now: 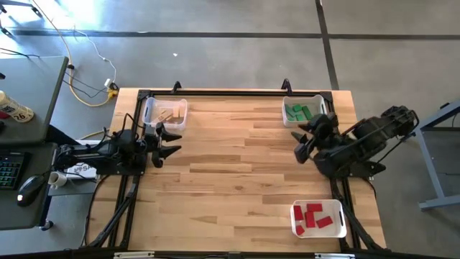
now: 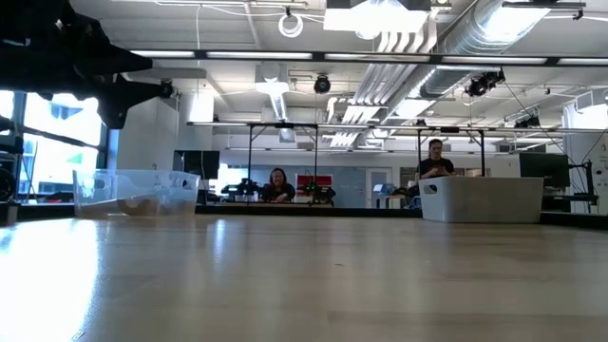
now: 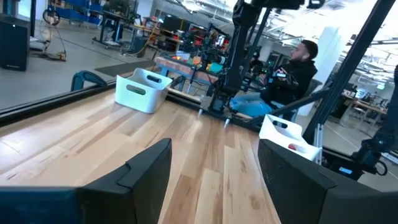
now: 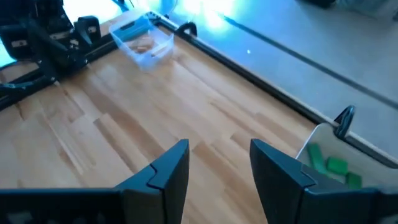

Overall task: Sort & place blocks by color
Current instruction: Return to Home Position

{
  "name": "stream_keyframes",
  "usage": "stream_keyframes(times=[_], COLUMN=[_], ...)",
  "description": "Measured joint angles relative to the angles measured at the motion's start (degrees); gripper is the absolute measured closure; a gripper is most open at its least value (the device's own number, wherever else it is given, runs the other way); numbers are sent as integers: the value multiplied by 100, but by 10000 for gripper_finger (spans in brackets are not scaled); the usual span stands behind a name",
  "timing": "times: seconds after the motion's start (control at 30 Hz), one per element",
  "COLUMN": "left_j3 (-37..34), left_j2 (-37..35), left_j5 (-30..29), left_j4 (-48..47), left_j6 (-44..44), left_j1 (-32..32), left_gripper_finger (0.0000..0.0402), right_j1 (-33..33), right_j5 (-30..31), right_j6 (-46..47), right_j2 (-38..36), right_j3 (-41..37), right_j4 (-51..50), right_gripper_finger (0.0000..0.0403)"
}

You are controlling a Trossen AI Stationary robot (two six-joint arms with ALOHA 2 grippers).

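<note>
Red blocks (image 1: 315,216) lie in the white bin (image 1: 318,234), long axes variously angled.

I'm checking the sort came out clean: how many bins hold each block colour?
Red blocks: 1 bin
Green blocks: 1 bin
Tan blocks: 1 bin
Total: 3 bins

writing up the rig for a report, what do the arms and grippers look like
The left arm and right arm are black, built of chunky jointed segments. The left gripper and right gripper each carry two broad, flat, wedge-shaped black fingers. Small pale markings but no coloured cables are discernible on the arms.
</note>
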Motion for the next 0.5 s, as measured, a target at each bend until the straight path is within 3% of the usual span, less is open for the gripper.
stream_keyframes(times=[0.27, 0.5], left_j3=[0, 0], left_j2=[0, 0], left_j5=[11, 11], left_j4=[0, -2], left_j6=[0, 0], left_j1=[0, 0], left_gripper_finger=[174, 174], right_j1=[-184, -326], right_j5=[506, 553], right_j6=[-889, -2475], right_j2=[-711, -1448], right_j3=[0, 0], right_j4=[21, 772], right_gripper_finger=[247, 247])
